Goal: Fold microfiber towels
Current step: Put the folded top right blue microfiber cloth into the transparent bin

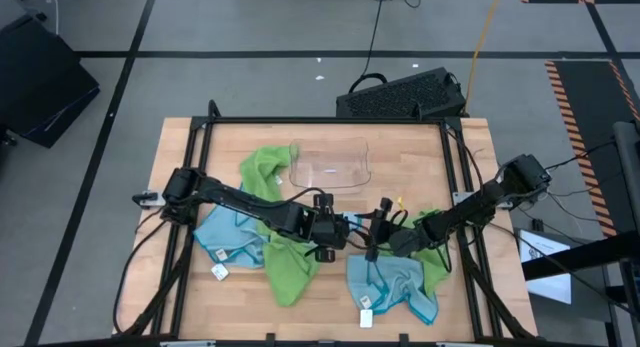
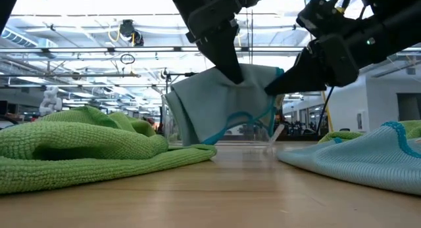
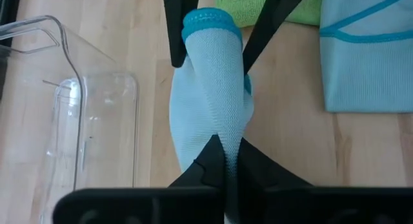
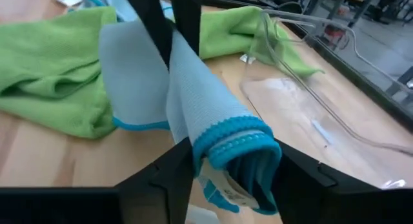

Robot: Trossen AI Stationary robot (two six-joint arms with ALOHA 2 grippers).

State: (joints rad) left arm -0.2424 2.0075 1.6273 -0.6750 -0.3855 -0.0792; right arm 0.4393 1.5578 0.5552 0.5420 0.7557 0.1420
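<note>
At the high view's centre, both arms reach inward: left gripper [image 3: 227, 161] pinches the light blue towel [image 3: 210, 104] aloft; right gripper [image 4: 226, 162] straddles its other end, fingers spread.

- The left arm reaches in from the table's left edge toward the middle, its left gripper [image 1: 338, 230] raised off the table with its jaws pinched shut on a light blue microfiber towel [image 2: 223, 106].
- The right arm stretches in from the right; the right gripper [image 1: 375, 232] faces the left one, its fingers [image 4: 169, 169] straddling the same towel's bunched end.
</note>
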